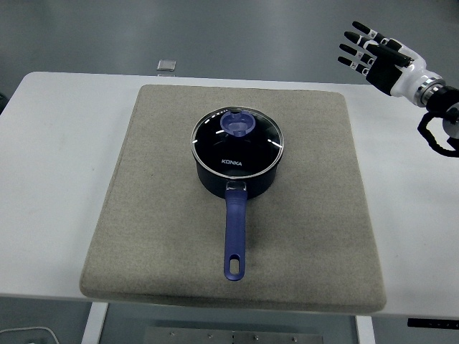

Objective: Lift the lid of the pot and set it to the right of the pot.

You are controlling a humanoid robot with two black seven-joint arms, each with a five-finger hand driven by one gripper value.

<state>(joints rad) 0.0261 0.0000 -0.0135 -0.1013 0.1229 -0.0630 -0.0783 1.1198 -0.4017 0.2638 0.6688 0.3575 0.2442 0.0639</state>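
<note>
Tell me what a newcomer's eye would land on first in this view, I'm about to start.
First the dark pot at the middle of the grey mat, its glass lid on with a blue knob, and its long blue handle pointing toward the table's near edge. Next the right hand, raised at the upper right with fingers spread, well away from the pot and holding nothing.
</note>
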